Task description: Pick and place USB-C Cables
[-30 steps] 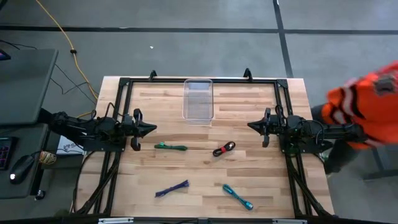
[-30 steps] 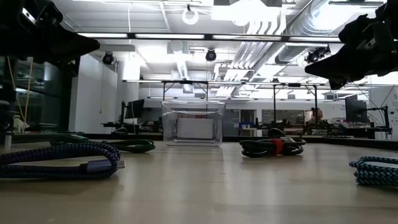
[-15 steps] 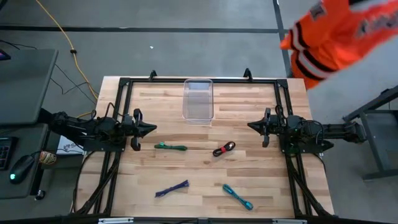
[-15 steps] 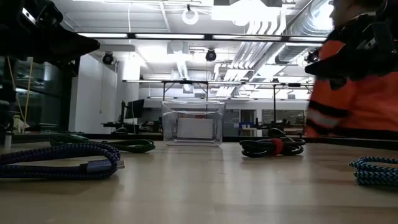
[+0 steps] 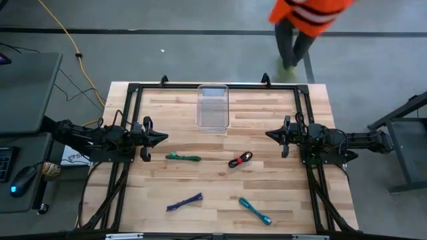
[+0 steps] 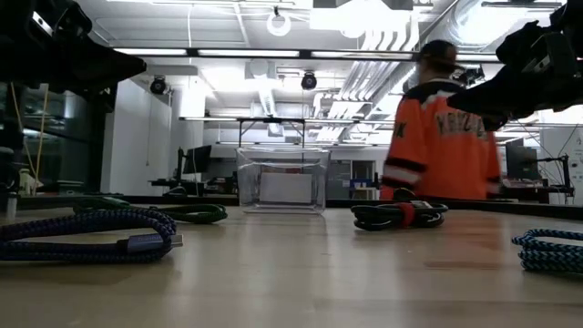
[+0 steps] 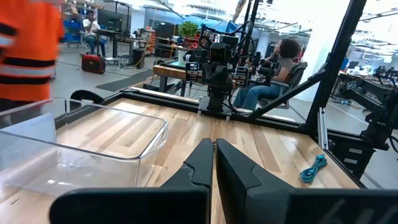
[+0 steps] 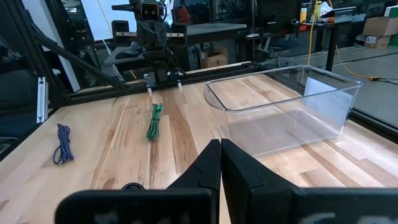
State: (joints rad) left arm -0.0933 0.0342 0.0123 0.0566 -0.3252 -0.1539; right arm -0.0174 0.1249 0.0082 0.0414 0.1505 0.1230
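Note:
Four small cable bundles lie flat on the wooden table, untouched: green, red-and-black, purple and teal. The low view shows purple, green, red-and-black and teal. My left gripper hovers shut at the table's left, above and left of the green bundle. My right gripper hovers shut at the right, beyond the red-and-black bundle. Both sets of fingers point toward the table's middle.
A clear plastic container stands at the far middle of the table, open side up. A black frame runs along the table's edges. A person in an orange jacket walks past the far edge. A yellow cord lies on the floor.
Both arms have kept still and no cable has moved. The person in orange has walked from the table's right side round to beyond its far edge.

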